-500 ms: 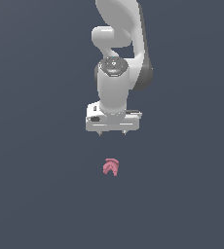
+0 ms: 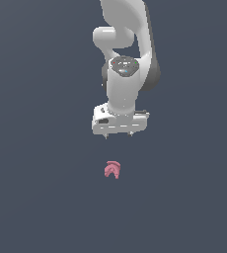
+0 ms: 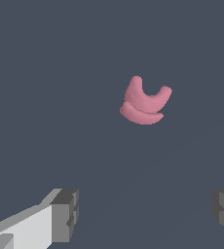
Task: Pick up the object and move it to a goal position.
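Observation:
The object [image 2: 112, 169] is a small pink lump with curved lobes lying on the dark grey floor. In the wrist view the object [image 3: 144, 102] shows a U-shaped top over a rounded base. My white gripper [image 2: 118, 136] hangs above it in the exterior view, pointing down, with a clear gap between the fingertips and the lump. The fingers [image 3: 65, 215] stand wide apart in the wrist view, nothing between them, and my gripper [image 3: 145, 211] is open. The object lies ahead of the fingers, not between them.
The white arm [image 2: 128, 44] rises above the gripper toward the top of the exterior view. The dark grey floor [image 2: 36, 197] fills the picture around the object, with no other object in view.
The exterior view shows the gripper and arm further right and turned slightly compared with half a second ago; the gripper looks about as high above the object, which has not moved.

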`<state>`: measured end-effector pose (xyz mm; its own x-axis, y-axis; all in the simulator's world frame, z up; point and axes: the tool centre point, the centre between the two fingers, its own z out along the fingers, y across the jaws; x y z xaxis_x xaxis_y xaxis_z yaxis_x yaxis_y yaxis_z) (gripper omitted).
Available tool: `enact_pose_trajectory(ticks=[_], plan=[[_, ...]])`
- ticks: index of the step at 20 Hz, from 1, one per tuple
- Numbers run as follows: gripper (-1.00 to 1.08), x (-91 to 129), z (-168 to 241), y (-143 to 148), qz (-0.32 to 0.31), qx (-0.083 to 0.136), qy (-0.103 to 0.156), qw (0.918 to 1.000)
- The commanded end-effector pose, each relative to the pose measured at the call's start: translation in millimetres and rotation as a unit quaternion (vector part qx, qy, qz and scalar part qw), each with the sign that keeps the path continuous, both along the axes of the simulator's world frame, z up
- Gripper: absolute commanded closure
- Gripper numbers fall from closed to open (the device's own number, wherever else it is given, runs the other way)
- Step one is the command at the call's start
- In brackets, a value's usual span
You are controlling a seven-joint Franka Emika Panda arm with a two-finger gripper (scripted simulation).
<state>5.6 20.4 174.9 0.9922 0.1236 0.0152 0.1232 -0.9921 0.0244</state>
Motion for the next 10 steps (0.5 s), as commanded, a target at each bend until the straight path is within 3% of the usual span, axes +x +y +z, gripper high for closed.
enact_pose_trajectory(ticks=[1, 10], plan=[[-0.92, 0.0, 0.9, 3.4, 0.008, -0.001, -0.001, 1.0000], [-0.92, 10.8, -6.8, -0.2, -0.014, 0.001, 0.000, 0.9999]])
